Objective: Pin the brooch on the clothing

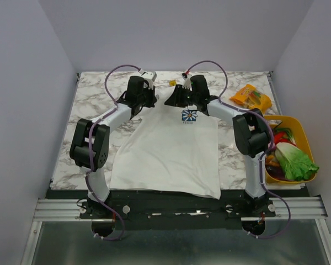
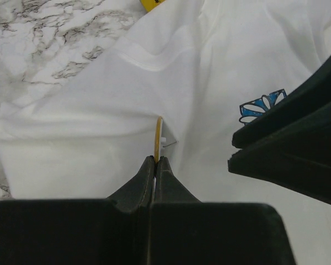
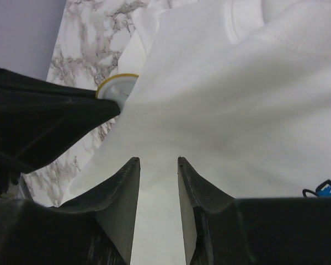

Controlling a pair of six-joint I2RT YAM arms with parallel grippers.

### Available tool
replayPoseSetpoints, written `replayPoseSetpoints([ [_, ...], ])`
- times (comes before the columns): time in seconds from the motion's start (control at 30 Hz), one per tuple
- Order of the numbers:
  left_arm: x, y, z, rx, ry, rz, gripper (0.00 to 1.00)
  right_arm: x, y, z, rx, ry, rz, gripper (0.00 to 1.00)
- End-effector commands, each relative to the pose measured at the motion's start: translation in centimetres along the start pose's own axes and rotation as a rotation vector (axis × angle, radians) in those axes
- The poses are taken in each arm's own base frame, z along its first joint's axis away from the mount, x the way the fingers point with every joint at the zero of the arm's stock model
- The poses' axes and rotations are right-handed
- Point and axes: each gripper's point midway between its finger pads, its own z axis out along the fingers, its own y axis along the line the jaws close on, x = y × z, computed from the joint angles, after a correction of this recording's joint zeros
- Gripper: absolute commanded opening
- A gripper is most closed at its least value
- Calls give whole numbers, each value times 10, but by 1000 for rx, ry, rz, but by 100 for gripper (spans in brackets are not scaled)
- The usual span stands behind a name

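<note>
The white T-shirt [image 1: 165, 157] lies on the marble table with its upper left part raised, its blue flower emblem [image 1: 189, 116] on the chest. My left gripper [image 2: 156, 159] is shut on the brooch [image 2: 158, 135], a thin gold-rimmed disc seen edge-on, with its small white pin against the fabric left of the emblem [image 2: 262, 106]. In the right wrist view the brooch [image 3: 117, 87] shows at the shirt's raised edge. My right gripper [image 3: 158, 160] is open and empty, just above the shirt [image 3: 237, 99], close beside the left gripper [image 1: 153, 101]. The right gripper [image 1: 174, 101] sits near the collar.
A small yellow piece [image 1: 172, 83] lies on the table beyond the collar and also shows in the left wrist view [image 2: 151, 4]. An orange snack packet [image 1: 251, 97] lies at the back right. A yellow basket [image 1: 300, 128] of vegetables stands at the right edge.
</note>
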Motion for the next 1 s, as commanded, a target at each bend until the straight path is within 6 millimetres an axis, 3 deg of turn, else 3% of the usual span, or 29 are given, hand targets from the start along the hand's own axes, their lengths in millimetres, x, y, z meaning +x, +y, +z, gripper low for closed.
replayPoseSetpoints([
  [0.0,-35,-15,-15,80,-118,9,0,-4,-6,16,-27,8,20,41],
  [0.03,-37,-19,-16,100,-124,9,0,-10,-2,18,-37,-3,13,41],
  [0.23,-38,-25,-17,139,-133,3,0,-6,-10,36,-56,22,44,39],
  [0.67,-37,-35,-18,215,-154,-29,0,0,4,44,-85,31,36,39],
  [0.97,-49,-45,-29,327,-221,-76,0,5,5,45,-88,43,40,38],
])
